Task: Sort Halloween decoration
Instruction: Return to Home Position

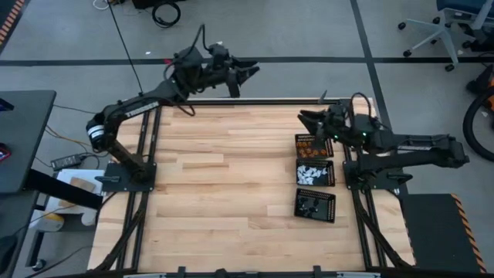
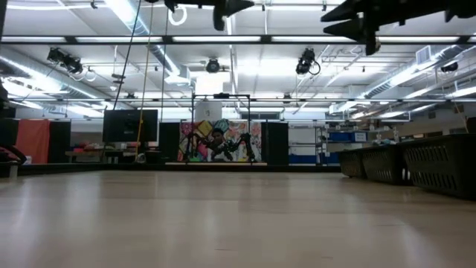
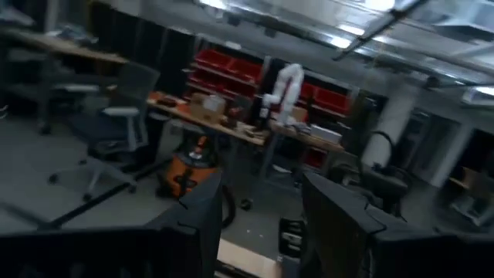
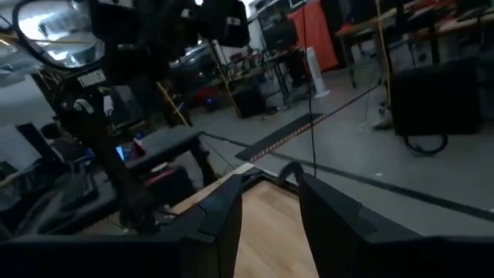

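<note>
**Over the worktop: both claws released, pieces lying in their trays**

At 3 o'clock on the wooden worktop (image 1: 224,177), three black trays (image 1: 333,182) stand in a row from far to near, close together. The Halloween decoration (image 1: 312,174) lies inside them: orange pieces (image 1: 307,144) in the far tray, white pieces in the middle one, dark pieces (image 1: 312,205) in the near one. The right claw (image 1: 306,117) hangs raised at about 2 o'clock, just beyond the far tray. Its fingers (image 4: 220,228) are parted and hold nothing, and its arm's base stands just beside the trays at the worktop's right edge. The left claw (image 1: 248,73) is up at 12 o'clock, past the far edge and over the floor, with its fingers (image 3: 202,232) likewise spread and empty. Around the frame stand a black desk (image 1: 23,131) at 9 o'clock, an office chair (image 1: 432,31) at 1 o'clock and a cable coil (image 1: 165,12) at 12.
</note>
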Robot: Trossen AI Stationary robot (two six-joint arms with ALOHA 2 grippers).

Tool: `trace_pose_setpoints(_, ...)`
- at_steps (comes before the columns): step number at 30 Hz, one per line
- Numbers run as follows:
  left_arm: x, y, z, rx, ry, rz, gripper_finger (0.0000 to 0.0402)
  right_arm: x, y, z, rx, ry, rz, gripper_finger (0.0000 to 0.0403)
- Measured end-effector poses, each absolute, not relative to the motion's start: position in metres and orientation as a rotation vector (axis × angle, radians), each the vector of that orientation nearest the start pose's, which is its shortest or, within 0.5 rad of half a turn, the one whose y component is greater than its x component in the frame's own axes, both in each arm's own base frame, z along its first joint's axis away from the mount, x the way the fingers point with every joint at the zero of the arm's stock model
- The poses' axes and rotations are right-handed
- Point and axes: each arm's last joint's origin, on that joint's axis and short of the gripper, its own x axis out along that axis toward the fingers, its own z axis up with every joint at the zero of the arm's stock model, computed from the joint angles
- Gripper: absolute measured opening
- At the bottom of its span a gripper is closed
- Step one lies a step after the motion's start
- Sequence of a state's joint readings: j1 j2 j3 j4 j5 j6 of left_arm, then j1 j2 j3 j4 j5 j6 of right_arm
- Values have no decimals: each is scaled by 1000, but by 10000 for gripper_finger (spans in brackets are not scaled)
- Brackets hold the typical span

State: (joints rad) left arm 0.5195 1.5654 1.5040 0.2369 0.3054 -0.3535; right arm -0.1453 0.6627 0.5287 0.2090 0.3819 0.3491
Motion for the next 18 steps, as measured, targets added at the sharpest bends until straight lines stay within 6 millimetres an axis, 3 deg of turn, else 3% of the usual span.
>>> trace_pose_setpoints(4, 308, 171, 430, -375, -150, 225, 162, 166, -42, 309, 369, -157, -488, 134)
trace_pose_setpoints(10, 300, 153, 442, -329, -146, 189, 162, 160, -52, 315, 390, -172, -417, 134)
trace_pose_setpoints(18, 313, 131, 422, -404, -20, 139, 162, 149, -53, 304, 422, -255, -363, 134)
